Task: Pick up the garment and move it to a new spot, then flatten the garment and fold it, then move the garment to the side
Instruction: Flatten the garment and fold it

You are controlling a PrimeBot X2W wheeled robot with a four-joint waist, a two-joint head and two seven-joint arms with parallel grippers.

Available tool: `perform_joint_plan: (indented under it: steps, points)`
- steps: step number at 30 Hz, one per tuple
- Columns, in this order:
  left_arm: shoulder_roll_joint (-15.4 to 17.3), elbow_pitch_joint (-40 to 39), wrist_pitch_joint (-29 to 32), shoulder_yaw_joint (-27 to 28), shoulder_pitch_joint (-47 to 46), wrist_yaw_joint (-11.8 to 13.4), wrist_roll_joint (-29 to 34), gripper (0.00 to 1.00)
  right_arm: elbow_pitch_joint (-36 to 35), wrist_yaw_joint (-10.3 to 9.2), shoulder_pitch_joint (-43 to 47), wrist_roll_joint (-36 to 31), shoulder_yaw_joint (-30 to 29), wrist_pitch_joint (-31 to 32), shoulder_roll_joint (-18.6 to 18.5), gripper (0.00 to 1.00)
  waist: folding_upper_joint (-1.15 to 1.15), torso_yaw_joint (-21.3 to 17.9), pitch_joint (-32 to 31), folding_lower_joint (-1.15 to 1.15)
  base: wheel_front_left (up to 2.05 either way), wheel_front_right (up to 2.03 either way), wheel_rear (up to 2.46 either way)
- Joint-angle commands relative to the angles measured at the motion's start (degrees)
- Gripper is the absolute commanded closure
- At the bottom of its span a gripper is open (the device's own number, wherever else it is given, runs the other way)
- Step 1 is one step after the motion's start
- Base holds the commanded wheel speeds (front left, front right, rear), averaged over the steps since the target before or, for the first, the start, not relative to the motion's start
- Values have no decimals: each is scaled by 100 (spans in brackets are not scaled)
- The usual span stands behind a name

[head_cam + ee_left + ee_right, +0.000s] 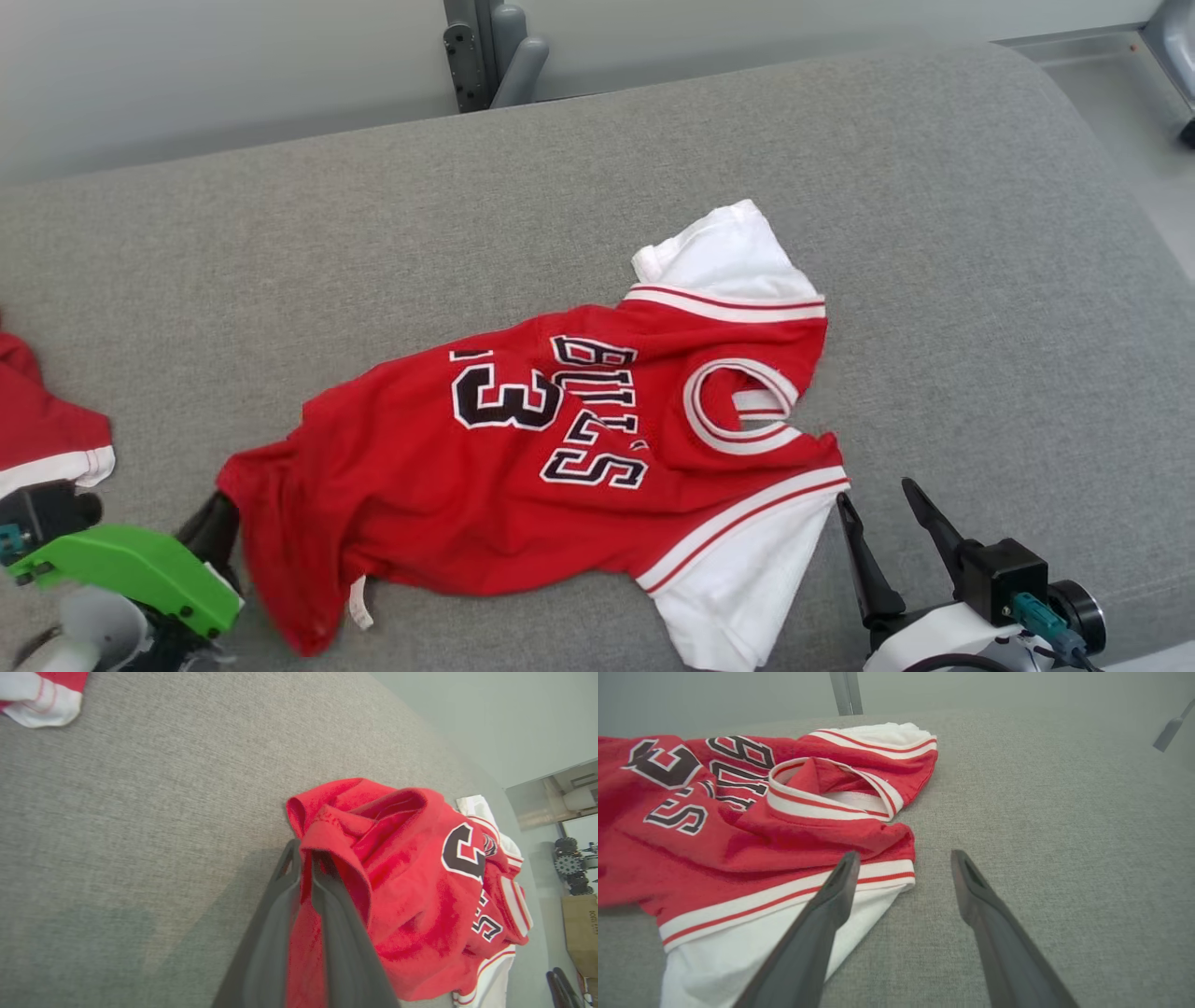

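Left gripper (pixel 306 856) is just opening, its fingers slightly apart, at the red bottom hem of the garment (pixel 523 467), toward the shirt's far left corner. Right gripper (pixel 904 855) stands wide open and holds nothing, just right of the near white sleeve. A grey upholstered surface (pixel 373 233) carries everything. The garment lies rumpled across its middle, lettering up, with the striped collar to the right, one white sleeve far and one near. Another red-and-white cloth (pixel 47 439) sits at the left edge, well apart from it. A small white label (pixel 359 602) shows at the near hem.
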Motion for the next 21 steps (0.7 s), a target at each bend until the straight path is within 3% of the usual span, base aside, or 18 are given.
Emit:
perform_joint_plan:
  steps: [1, 5, 8, 9, 10, 15, 21]
  points:
    - [101, 378, -126, -61, -182, 175, 346, 0, 4, -6, 19, 65, -1, -17, -20, 0, 67, -95, 44, 0, 0, 0, 0]
    - [99, 763, -331, -294, -314, 392, 883, 0, -12, -6, 88, 84, -42, -17, -17, 0, 67, -135, 89, 0, 0, 0, 0]
    - [336, 722, -602, -515, -193, 843, 1477, 0, -7, -6, 88, 96, -69, -17, -20, 0, 67, -164, 121, 0, 0, 0, 0]
    - [336, 722, -602, -515, -193, 843, 1477, 0, -7, -6, 88, 96, -69, -17, -20, 0, 67, -164, 121, 0, 0, 0, 0]
    - [388, 653, -727, -540, -116, 1070, 1615, 0, -18, -6, 88, 104, -87, -17, -19, 0, 67, -167, 130, 0, 0, 0, 0]
    - [518, -363, -1091, -375, 451, 1909, 1868, 0, -72, -6, 118, 98, -168, -17, -18, 0, 67, -102, 170, 0, 0, 0, 0]
    - [381, -1667, -1088, -640, 976, 2154, 1996, 0, -110, -6, -15, 13, -157, -17, -18, 0, 67, -1, 215, 0, 0, 0, 0]
